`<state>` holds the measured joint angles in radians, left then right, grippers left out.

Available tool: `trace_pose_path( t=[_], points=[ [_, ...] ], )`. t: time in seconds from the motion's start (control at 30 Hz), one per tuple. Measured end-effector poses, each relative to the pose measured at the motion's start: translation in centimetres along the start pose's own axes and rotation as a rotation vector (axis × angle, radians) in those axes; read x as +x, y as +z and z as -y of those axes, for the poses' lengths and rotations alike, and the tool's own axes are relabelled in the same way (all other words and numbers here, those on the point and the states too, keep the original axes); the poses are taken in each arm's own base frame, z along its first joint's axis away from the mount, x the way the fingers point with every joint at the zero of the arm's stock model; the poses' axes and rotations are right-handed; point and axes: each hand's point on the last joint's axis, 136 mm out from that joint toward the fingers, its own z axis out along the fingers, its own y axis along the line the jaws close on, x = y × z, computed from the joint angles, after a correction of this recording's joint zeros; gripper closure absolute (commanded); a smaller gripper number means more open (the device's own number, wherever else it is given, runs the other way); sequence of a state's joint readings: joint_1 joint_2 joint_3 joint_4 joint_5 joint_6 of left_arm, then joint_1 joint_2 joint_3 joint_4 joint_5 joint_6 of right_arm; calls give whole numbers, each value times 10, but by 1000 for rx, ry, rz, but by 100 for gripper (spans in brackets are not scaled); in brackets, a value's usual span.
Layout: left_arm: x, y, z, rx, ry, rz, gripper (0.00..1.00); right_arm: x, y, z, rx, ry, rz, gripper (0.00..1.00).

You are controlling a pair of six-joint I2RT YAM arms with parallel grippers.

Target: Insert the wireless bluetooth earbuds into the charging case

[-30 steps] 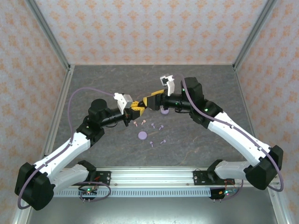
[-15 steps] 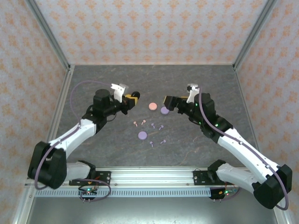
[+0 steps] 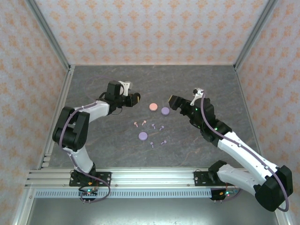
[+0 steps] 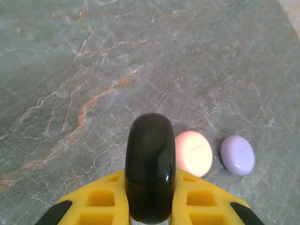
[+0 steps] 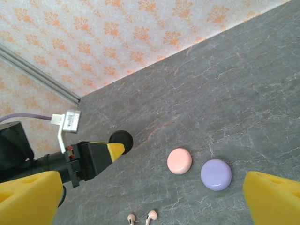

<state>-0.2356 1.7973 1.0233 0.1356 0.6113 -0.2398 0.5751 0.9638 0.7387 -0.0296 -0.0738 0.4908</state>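
Top external view | left gripper [image 3: 131,99], left of the round pink plastic case [image 3: 152,106], clamps a glossy black disc case [image 3: 137,98] on edge, probably to set it down on the table | right gripper [image 3: 171,101] gapes empty, right of that pink case | stemmed earbuds [image 3: 144,123] lie loose nearer the arms.

Tiny pink earbuds [image 3: 136,124] and lavender earbuds [image 3: 153,126] lie loose beside round cases [image 3: 152,106].

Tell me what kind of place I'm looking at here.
Probably a lab robot cell, not a home: two arms bolted to an aluminium rail, wallpaper-patterned panels in metal framing, a stone-look tabletop.
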Motion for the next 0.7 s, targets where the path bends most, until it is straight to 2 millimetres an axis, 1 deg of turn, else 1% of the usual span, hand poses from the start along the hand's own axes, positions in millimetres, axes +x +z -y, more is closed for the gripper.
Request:
trace_pose_path(
  t=[0.07,0.17,0.27,0.4,0.53,0.67,0.7],
  points=[
    [4,7,-3,2,-20,-26,91,0,0,0,2,0,-1,1],
    [10,10,-6,-3,-41,-51,87,5,0,4,20,-5,-22,1],
    [14,14,-6,4,-52,-77,85,8,0,7,43,-16,-51,1],
    [22,20,-9,11,-65,-104,83,5,-1,4,53,-32,-63,1],
    [31,27,-13,13,-82,-131,79,4,-4,5,67,-47,-75,1],
    [42,34,-18,15,-102,-165,71,5,-6,8,92,-66,-93,1],
    [42,35,-18,17,-104,-169,69,5,-7,9,98,-70,-96,1]
  ],
)
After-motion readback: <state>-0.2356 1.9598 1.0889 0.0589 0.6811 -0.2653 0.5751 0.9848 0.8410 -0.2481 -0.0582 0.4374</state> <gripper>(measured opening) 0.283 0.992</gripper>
